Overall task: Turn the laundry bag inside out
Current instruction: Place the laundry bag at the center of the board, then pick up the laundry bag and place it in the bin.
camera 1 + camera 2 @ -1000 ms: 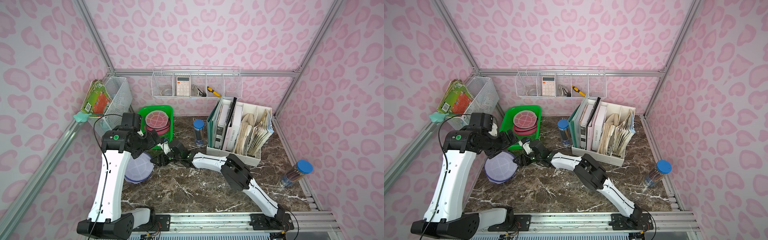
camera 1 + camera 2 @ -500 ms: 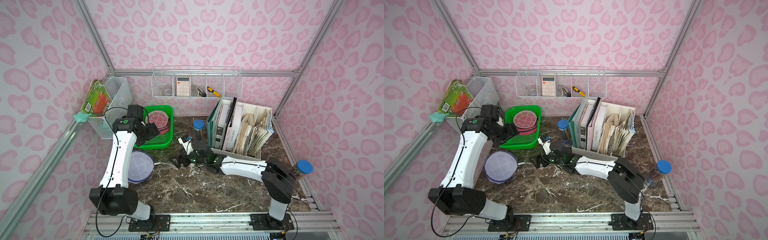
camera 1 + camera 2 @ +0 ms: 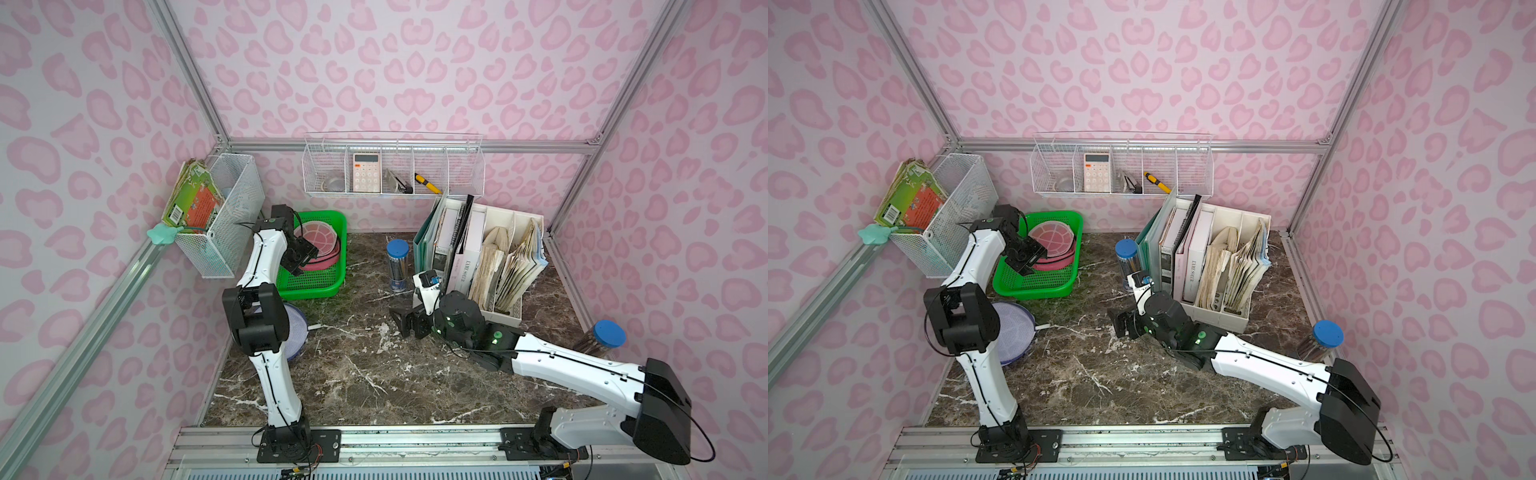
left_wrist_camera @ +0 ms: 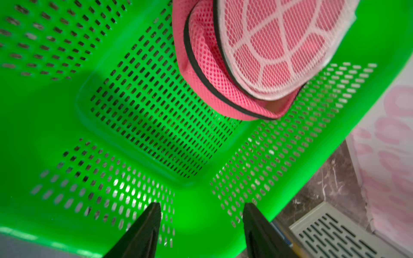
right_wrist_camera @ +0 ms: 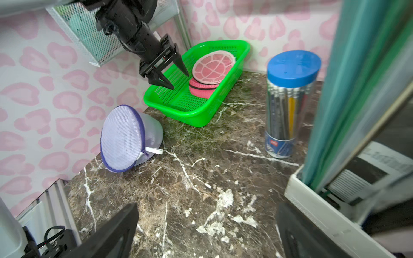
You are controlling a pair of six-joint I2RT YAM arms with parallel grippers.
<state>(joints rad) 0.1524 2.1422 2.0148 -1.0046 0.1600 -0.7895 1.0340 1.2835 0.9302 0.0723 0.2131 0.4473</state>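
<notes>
marble tabletop (image 3: 353, 374); left end effector (image 5: 179, 80) spread, empty, nose-down over green basket (image 5: 192, 116); right end effector (image 5: 207, 208) high, spread wide

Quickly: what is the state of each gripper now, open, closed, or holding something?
Left gripper: open, holding nothing, over the green basket.
Right gripper: open, holding nothing, above the table.

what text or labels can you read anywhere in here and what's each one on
White book spine: "LAME", uncertain; the rest is blurred.
Calculator: key marks too small to read.
Pencil jar label: red logo, blurred.
Green book in the wire basket: barcode and print too small.
</notes>
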